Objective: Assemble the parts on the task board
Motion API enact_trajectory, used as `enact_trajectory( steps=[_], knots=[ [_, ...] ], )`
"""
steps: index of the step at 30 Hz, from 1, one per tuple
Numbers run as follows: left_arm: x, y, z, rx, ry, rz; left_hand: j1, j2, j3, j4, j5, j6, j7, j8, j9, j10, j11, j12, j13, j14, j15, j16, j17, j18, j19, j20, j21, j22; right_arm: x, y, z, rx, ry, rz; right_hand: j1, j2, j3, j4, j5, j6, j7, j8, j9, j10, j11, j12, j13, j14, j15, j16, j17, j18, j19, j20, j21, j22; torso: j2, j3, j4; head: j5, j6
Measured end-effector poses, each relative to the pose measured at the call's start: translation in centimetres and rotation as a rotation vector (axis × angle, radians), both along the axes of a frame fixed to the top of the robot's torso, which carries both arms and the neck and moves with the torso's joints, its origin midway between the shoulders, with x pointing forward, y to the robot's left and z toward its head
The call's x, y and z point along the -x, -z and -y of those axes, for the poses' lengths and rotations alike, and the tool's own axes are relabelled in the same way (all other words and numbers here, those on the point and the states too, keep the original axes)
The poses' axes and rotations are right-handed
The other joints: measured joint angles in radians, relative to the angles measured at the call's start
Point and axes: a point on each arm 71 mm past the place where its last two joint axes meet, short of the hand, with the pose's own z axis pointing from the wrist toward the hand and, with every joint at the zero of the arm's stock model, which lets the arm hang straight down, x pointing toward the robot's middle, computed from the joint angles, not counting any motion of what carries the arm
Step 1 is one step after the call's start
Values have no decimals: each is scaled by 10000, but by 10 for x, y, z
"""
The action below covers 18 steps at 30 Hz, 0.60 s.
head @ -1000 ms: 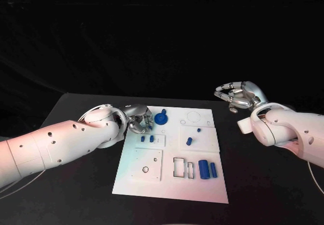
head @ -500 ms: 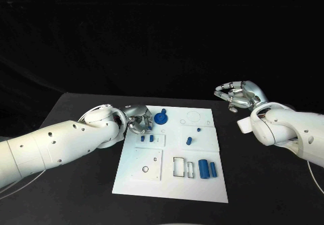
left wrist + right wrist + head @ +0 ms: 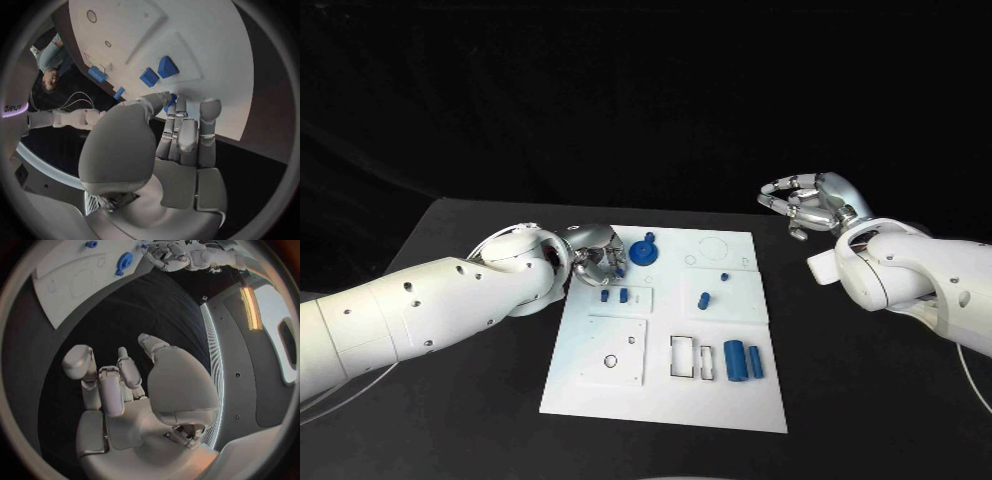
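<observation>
I have the left hand [image 3: 596, 255] down at the far left corner of the task board [image 3: 661, 405], fingers curled together; in the left wrist view a small blue piece [image 3: 170, 99] shows at the fingertips [image 3: 164, 97], and I judge it is pinched there, though I cannot see enough of it to name its shape. Taking the board as my landmark: the blue gear-like disc [image 3: 645, 251] stands just beside that hand, on the far part of the board; 2 small blue blocks [image 3: 613, 295] sit in a raised panel just nearer me than the hand; a small blue peg [image 3: 705, 298] lies near the board's middle with a tinier blue bit [image 3: 724, 276] beyond it; and 2 blue cylinders [image 3: 743, 361] lie side by side near the board's near right corner, next to some open rectangular slots [image 3: 682, 357]. The right hand [image 3: 808, 205] hangs off the board's far right corner, well apart from it, fingers loosely curled in with nothing in them. My read is that these parts are rigid plastic, light and smooth, so they should not crush but could easily squirt out of a fingertip pinch or tip over. I would take the cylinders across their round middle and the disc by its raised hub or rim, with modest force.
</observation>
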Motion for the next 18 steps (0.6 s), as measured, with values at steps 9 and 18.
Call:
enact_trajectory(
  steps=[9, 18],
  knots=[
    [0, 0, 0, 11, 5, -14, -213, -213, -112, 59, 0, -277, 133, -361, -101, -94, 93, -342, -77, -40, 40, 0, -113, 1, -37, 37, 0, -112, 0, 0, 0, 2, 6, 1, 0, 0, 0, 0, 0, -22, -22, 37, 1, 0, 0, 0, -17, 0, 0, 0, -17, 1, -44, 1, 0, -14, -3, -1, -1, 1, 4],
    [0, 0, -2, 19, -25, 1, -223, -223, -150, 73, 1, -338, 127, -403, -113, -164, 163, -407, -89, -109, 109, 0, -263, 0, -87, 86, -86, -251, 0, 0, 1, 4, 13, 2, 0, 0, 0, 0, 0, -37, -37, 38, -9, -23, -23, -106, -114, 0, 0, -10, -87, 1, -74, 0, -89, -84, 0, -7, 2, -11, 14]
  ],
)
